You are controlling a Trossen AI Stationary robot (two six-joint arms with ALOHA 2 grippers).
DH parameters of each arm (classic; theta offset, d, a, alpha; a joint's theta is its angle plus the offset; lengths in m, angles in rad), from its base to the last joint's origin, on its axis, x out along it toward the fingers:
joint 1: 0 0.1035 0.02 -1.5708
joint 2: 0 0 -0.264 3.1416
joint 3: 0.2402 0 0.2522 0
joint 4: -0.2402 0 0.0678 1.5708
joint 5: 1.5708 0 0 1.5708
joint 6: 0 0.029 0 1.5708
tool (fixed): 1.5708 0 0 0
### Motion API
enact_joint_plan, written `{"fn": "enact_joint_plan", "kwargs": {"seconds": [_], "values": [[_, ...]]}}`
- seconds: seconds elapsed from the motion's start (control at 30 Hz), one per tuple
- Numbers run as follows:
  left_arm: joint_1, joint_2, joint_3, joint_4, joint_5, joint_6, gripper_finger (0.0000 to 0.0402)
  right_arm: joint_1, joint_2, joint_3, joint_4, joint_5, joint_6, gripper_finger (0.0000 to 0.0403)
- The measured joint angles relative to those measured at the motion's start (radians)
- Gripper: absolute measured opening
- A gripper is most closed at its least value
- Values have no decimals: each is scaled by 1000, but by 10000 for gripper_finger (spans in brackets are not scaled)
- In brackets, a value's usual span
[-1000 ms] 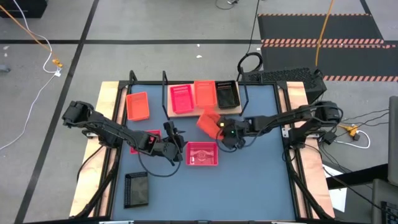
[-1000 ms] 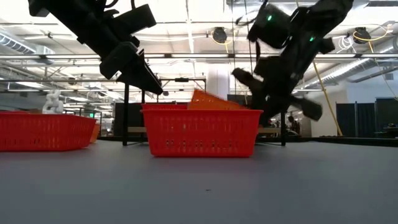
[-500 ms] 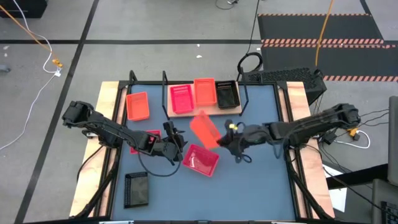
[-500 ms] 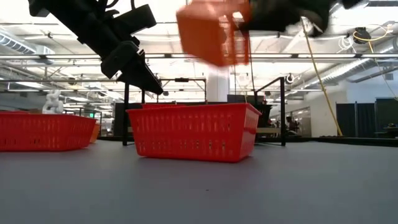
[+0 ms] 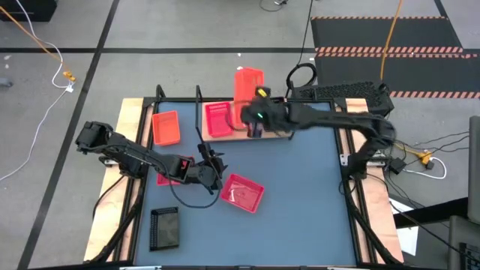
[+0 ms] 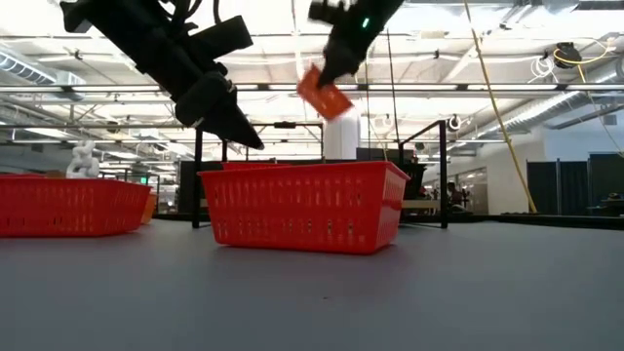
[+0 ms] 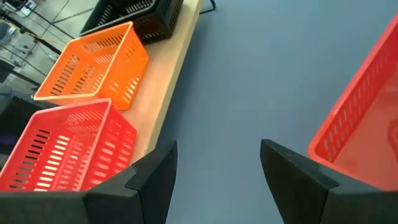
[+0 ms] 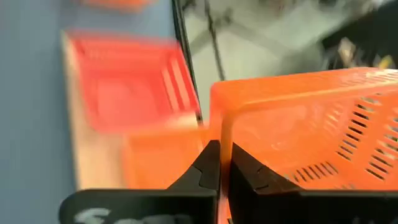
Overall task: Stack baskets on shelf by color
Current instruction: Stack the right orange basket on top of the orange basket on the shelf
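Jaws: right gripper [image 8: 219,163] pinched one orange basket [image 5: 249,81] above the shelf [image 7: 166,93]; left gripper [image 7: 214,163] gaped wide mid-table. Counted three orange, three red, two black.

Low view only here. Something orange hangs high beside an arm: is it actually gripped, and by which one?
Observer: The right tool, shut on the held orange basket's rim, per its wrist view.
Operator: Where over the table?
Observer: From above, over the shelf's back edge.
Operator: Shelf contents?
Observer: A pinkish-red basket, a second orange basket and a black basket side by side, seen past the open, waiting left tool.
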Motion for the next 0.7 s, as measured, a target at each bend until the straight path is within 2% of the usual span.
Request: {"fn": "enact_joint_plan", "kwargs": {"seconds": [0.13,0.27,0.53,0.7], "values": [[0,0,0,-37,2,1,232,-64,134,122,-154,-26,13,1],[0,0,0,-77,2,-15,232,-72,196,133,-165,-58,17,1],[-2,0,0,-86,3,-55,232,-63,245,134,-189,-67,30,0],[-2,0,0,-87,3,-58,232,-64,244,134,-214,-157,82,0]]}}
